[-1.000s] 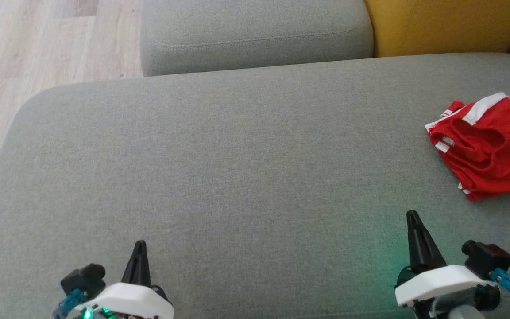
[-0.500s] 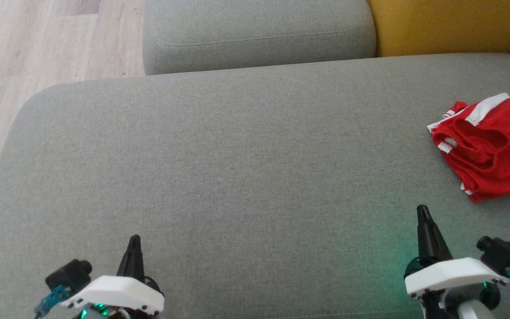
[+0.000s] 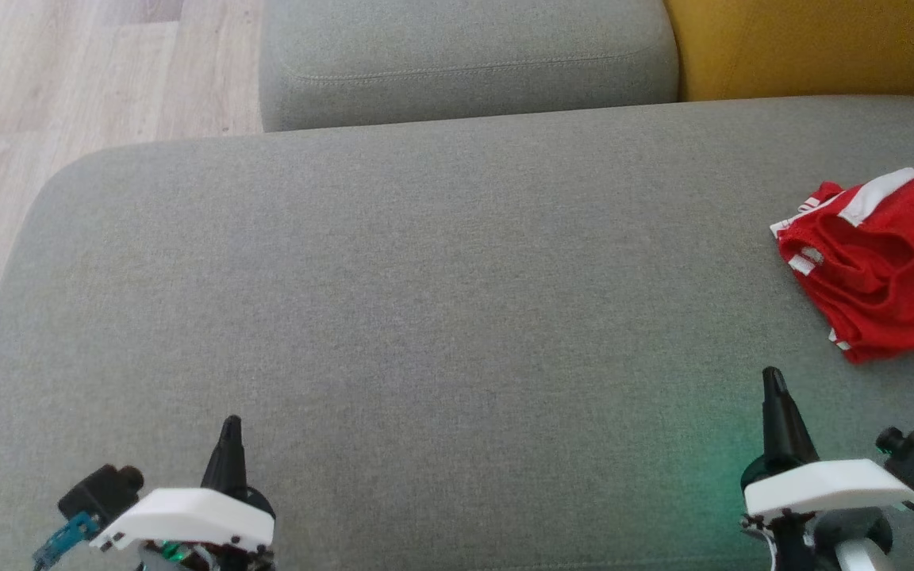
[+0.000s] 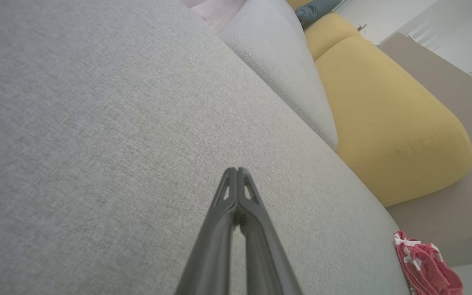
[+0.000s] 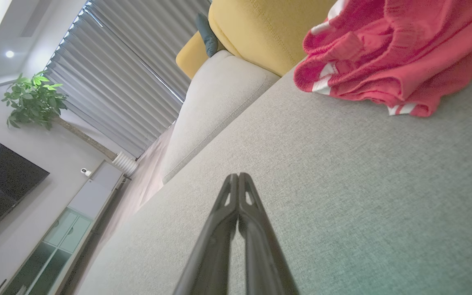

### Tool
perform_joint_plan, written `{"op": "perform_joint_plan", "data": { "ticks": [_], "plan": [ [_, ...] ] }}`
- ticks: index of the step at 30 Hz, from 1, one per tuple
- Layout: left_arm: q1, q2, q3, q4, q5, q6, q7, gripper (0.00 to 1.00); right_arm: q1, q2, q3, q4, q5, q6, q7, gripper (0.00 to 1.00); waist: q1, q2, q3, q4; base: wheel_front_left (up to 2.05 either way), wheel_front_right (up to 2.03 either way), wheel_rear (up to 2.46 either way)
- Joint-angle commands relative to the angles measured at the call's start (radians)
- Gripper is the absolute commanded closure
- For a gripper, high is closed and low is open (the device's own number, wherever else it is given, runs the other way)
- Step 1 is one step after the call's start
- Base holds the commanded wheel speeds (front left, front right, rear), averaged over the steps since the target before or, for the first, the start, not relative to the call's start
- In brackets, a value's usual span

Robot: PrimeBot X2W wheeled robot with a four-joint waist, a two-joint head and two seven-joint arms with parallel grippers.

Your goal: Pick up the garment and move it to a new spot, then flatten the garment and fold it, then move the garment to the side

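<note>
Lying crumpled at the right edge of the grey seat cushion: red garment, white trim and stripes, bunched in loose folds, partly cut off by the head view's right side. Nothing is touching it.

Right gripper sits at the cushion's near edge, right side, fingers pressed together tip to tip, empty. Garment lies ahead of it and to its right, near but apart; in the right wrist view the cloth sits beyond the closed tips.

Left gripper sits at the near edge, left side, also clenched and empty, well apart from the garment. Left wrist view: tips meet over bare fabric, garment far off at the cushion's edge.

Along the far edge: grey back cushion, yellow cushion beside it. Pale wood floor past the left edge.
</note>
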Motion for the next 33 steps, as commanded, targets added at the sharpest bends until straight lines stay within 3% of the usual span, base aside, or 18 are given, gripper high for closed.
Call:
{"op": "perform_joint_plan", "data": {
  "ticks": [1, 33],
  "plan": [
    [-0.059, 0.013, 0.025, -0.035, -0.033, -0.013, 0.009, 1.0, -0.059, -0.017, -0.002, -0.038, 0.04, 0.003, 0.01, 1.0, 0.0, -0.0001, 0.0, 0.001, 0.0, 0.0, 0.0],
    [-0.098, 0.017, 0.114, -0.042, -0.357, -0.083, 0.098, 1.0, -0.082, -0.02, -0.053, -0.055, 0.396, 0.004, 0.088, 1.0, 0.0, -0.0001, 0.006, 0.015, 0.0, 0.0, 0.0]
  ]
}}
